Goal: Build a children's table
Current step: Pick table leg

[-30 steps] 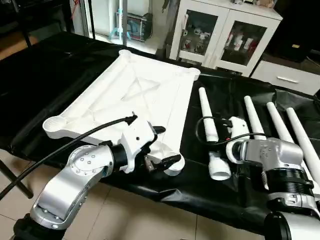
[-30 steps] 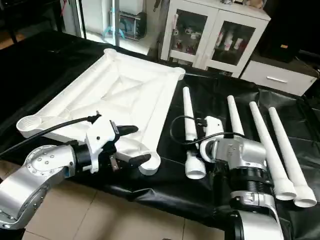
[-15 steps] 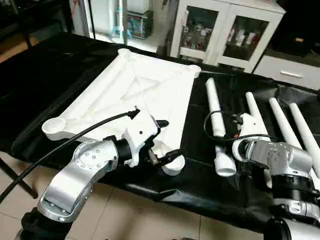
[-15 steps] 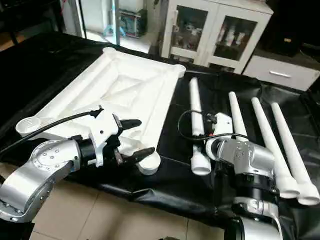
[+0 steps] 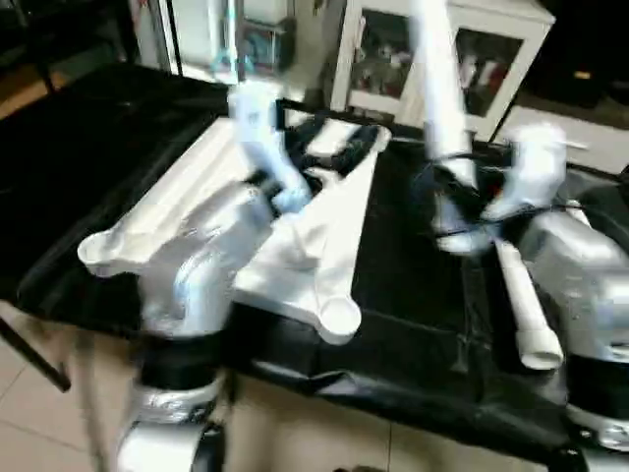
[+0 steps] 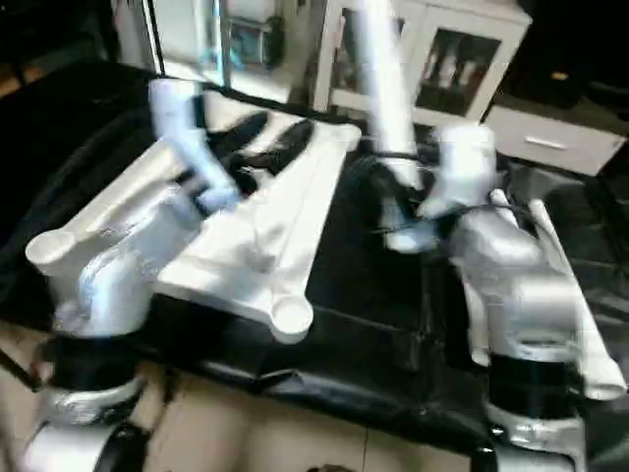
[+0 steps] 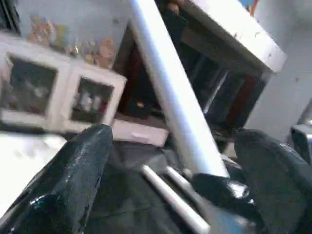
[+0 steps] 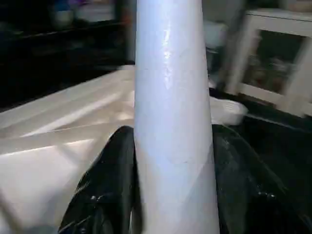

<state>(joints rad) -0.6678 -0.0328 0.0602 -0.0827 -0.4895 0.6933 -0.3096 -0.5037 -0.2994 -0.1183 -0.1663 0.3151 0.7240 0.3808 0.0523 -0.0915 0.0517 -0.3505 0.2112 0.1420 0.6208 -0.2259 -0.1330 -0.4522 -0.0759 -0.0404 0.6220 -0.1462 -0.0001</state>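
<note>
The right pincer (image 8: 168,195) now grips a table leg (image 8: 170,97), lifted upright beside the tabletop (image 5: 324,211); the left pincer (image 6: 260,138), wide apart, has risen over the tabletop.

no text, label, brand, number or sign can be read anywhere in these pictures. the small items behind the glass doors of the white cabinet (image 5: 462,59) at the upper right of the frame may carry print, but they are too blurred to make out.
</note>
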